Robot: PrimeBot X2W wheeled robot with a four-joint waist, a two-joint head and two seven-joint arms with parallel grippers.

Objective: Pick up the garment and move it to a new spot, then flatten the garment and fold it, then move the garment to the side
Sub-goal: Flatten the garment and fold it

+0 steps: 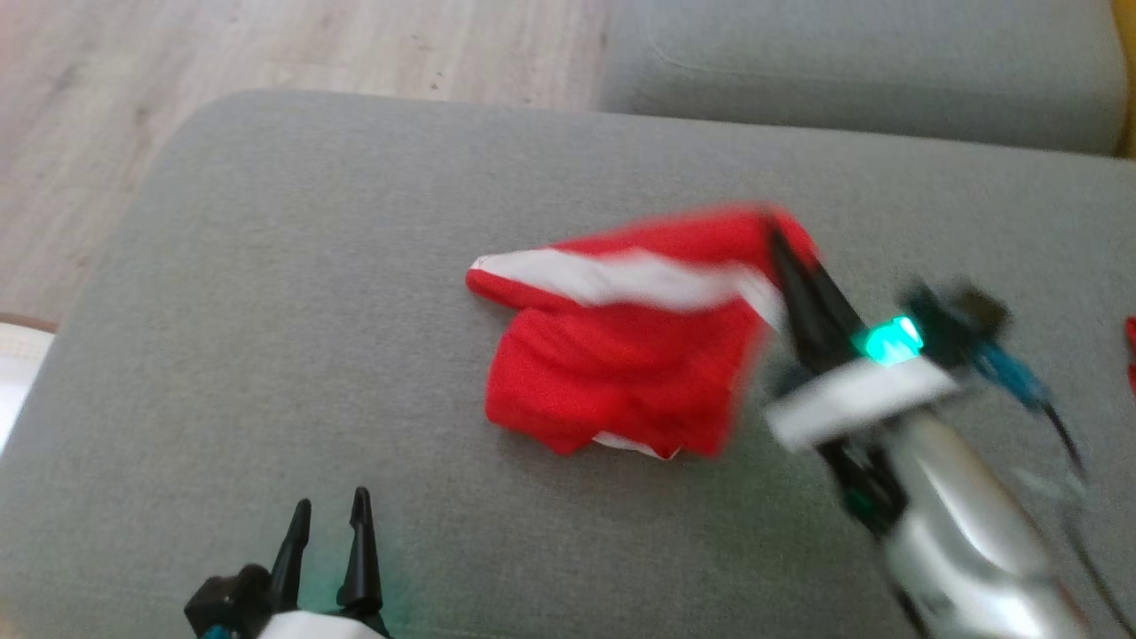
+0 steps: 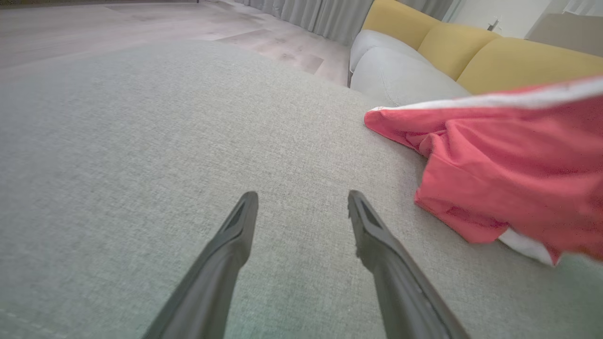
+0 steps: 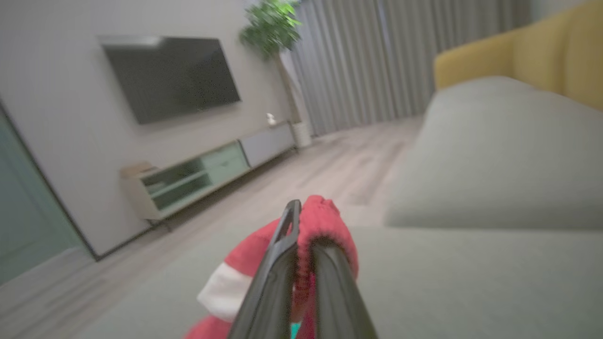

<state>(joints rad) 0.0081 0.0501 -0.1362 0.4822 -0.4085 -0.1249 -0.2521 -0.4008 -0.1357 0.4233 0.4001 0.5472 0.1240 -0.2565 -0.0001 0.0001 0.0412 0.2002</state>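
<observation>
Grey sofa (image 1: 266, 311) stands on pale wooden floor (image 1: 266, 53).

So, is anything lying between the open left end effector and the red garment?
Nothing visible. Bare grey cushion lies between the left end effector and the garment, whose far edge the right end effector pinches.

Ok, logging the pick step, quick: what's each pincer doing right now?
Left pincer: open, holding nothing.
Right pincer: shut on the red garment.
</observation>
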